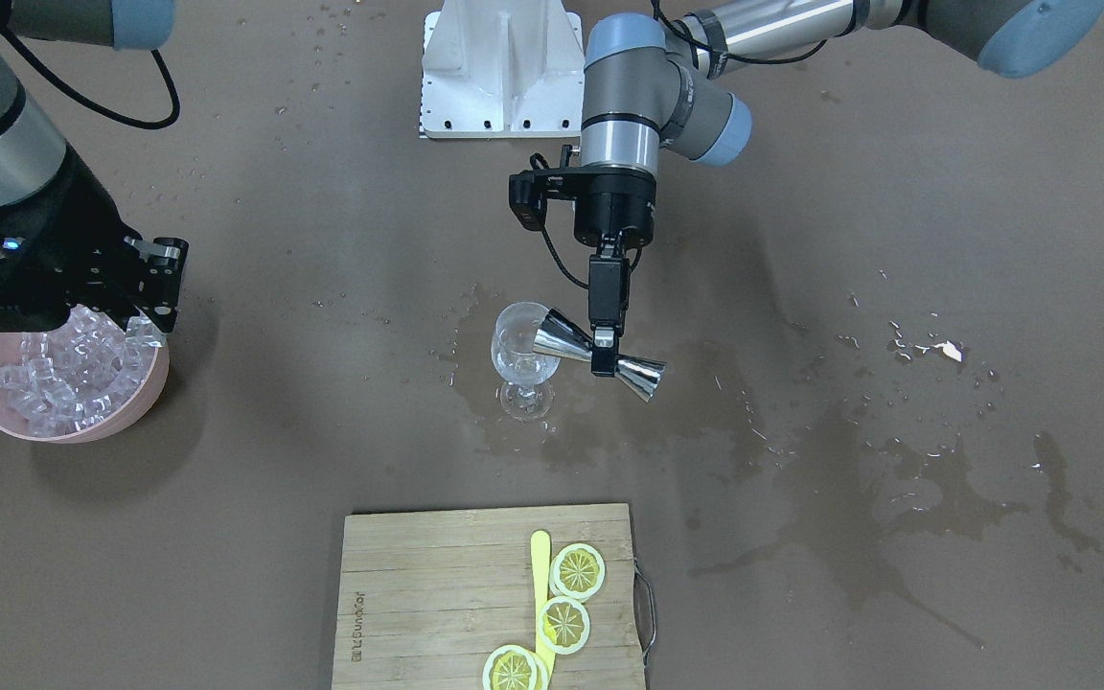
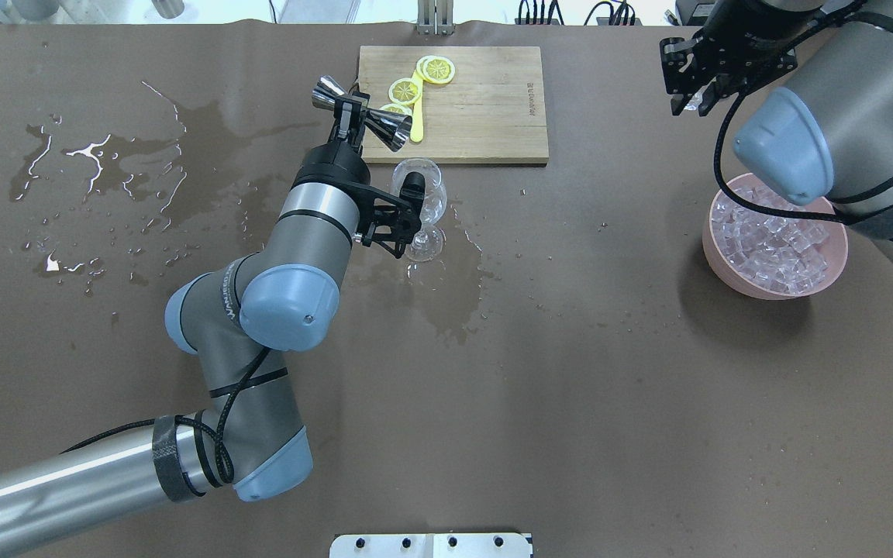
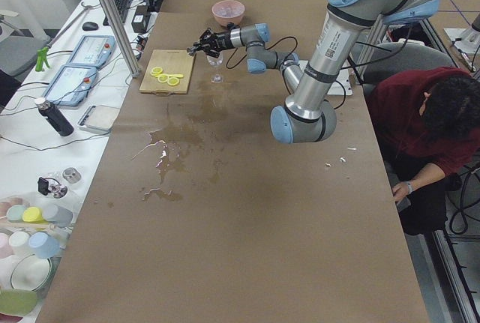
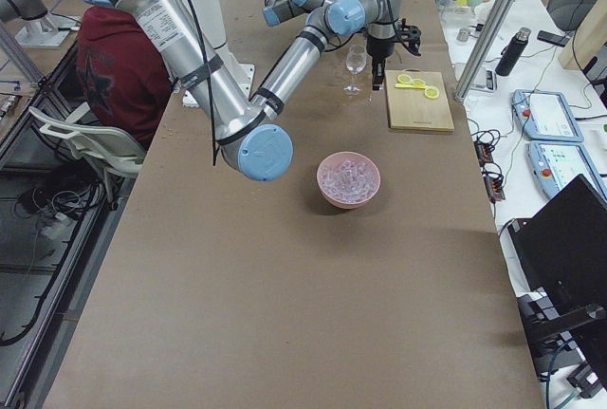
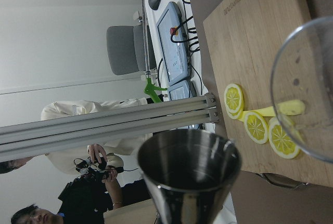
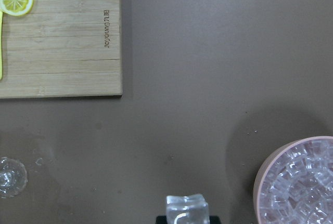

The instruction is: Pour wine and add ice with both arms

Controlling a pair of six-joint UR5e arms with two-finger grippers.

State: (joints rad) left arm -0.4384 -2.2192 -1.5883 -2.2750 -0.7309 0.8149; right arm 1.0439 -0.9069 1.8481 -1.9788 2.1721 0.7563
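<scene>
My left gripper [image 1: 607,351] is shut on the waist of a steel jigger [image 1: 643,374]. The jigger lies tipped sideways with one mouth at the rim of the stemmed glass [image 1: 519,359]. In the overhead view the left gripper [image 2: 351,120] holds the jigger [image 2: 384,128] just beyond the glass [image 2: 425,208]. The wine is barely visible; I cannot make out a stream. My right gripper [image 1: 154,321] is shut on one clear ice cube [image 1: 143,332] up beside the pink bowl [image 1: 135,407] of ice cubes [image 1: 63,374]. The held cube also shows in the right wrist view [image 6: 186,208].
A wooden cutting board [image 1: 437,594] with lemon slices [image 1: 578,570] and a yellow stick lies past the glass. Wet puddles [image 1: 897,479] spread over the brown table on the left arm's side and around the glass. The white base bracket [image 1: 501,67] sits by the robot.
</scene>
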